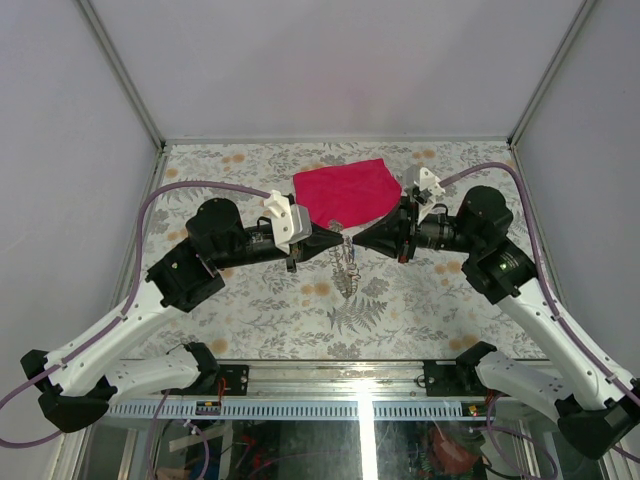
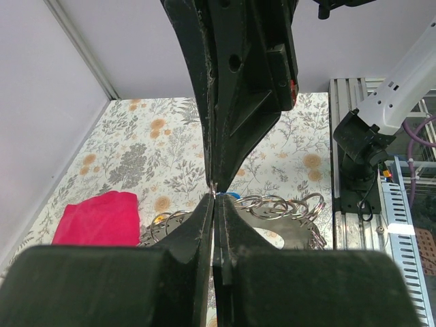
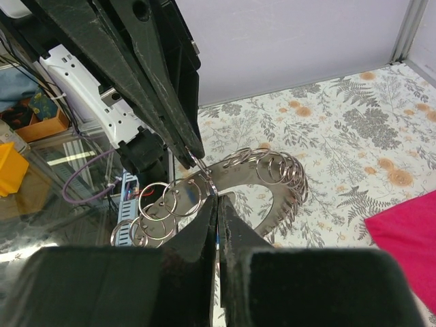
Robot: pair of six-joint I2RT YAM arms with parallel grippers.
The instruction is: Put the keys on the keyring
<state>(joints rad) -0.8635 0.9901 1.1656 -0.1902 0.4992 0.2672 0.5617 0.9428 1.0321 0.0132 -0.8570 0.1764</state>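
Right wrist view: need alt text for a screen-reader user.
The right pincer, shut on the edge of a flat silver keyring strung with many small rings, meets the left pincer reaching in from the upper left. Beneath are a floral table and, at right, a red cloth.

Lighting's bright and even, coming from overhead, so shadows on the floral-patterned tablecloth (image 1: pixel 400 300) are soft. Bit of glare off the silver metal rail (image 1: pixel 365 405) at the near edge. On the wrist cams the black fingers (image 2: pixel 194 228) of the left gripper (image 2: pixel 216 199) and right gripper (image 3: pixel 216 197) look dark and mushy right up against the lens, while the large flat shiny silver keyring (image 3: pixel 262 187) throws crisp little highlights.
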